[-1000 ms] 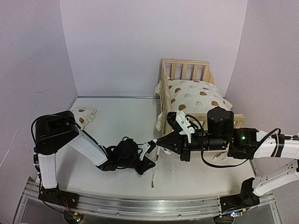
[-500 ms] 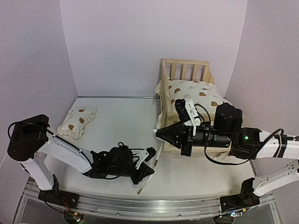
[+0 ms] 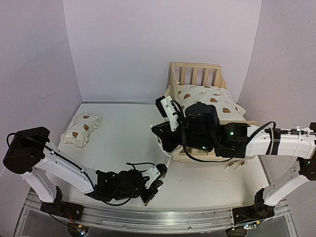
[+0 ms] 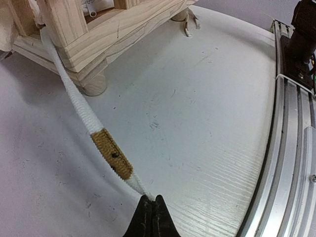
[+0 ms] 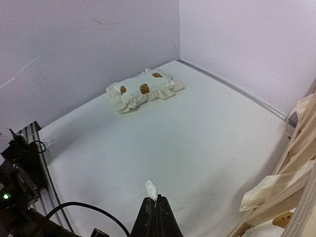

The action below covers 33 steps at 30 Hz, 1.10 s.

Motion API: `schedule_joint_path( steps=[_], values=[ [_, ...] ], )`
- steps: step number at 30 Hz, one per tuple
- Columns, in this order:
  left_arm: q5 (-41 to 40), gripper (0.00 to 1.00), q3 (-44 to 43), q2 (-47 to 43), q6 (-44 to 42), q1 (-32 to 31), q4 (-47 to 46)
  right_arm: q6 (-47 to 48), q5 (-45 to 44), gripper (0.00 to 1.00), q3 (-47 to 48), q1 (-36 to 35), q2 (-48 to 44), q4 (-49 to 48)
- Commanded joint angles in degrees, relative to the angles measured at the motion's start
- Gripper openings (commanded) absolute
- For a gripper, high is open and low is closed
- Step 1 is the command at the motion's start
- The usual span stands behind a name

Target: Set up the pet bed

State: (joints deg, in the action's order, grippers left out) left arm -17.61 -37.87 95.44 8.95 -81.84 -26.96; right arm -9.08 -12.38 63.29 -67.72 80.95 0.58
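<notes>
The pet bed's pine frame (image 3: 195, 73) stands at the back right, holding the bear-print cushion (image 3: 210, 96). The small matching pillow (image 3: 81, 129) lies alone on the table at the left. My left gripper (image 3: 159, 177) is low by the near edge, shut on the end of a white tie (image 4: 74, 101) with a tan patch. That tie runs taut from the frame's corner post (image 4: 66, 22) down to the left gripper (image 4: 150, 200). My right gripper (image 3: 154, 131) hovers off the bed's left front corner. It (image 5: 155, 200) is shut on a white tie end (image 5: 151, 188).
The aluminium rail (image 4: 291, 148) runs along the near edge right of the left gripper. A frame foot (image 4: 94, 85) stands beside the taut tie. Another loose tie (image 4: 190, 22) lies under the frame. Purple walls enclose the back and sides.
My left gripper has risen and moved toward the near edge, drawing its tie taut. My right arm has swung left and back to the bed's front corner, still shut on its tie end.
</notes>
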Motion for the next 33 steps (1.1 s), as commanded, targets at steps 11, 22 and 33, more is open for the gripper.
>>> schedule_joint_path(
  steps=[11, 22, 33],
  values=[
    [0.2, 0.0, -0.9, 0.5, -1.6, -2.6, 1.7, -2.2, -4.0, 0.58, 15.2, -2.1, 10.4, 19.6],
    [3.9, 0.0, -0.4, -1.7, -1.4, -1.5, 1.7, -1.7, 5.4, 0.61, 0.5, -2.1, -7.9, 22.7],
    [7.7, 0.0, 2.2, -9.6, -1.5, 2.3, 1.9, 7.4, -1.0, 0.54, -38.5, -2.1, -10.2, -29.4]
  ],
)
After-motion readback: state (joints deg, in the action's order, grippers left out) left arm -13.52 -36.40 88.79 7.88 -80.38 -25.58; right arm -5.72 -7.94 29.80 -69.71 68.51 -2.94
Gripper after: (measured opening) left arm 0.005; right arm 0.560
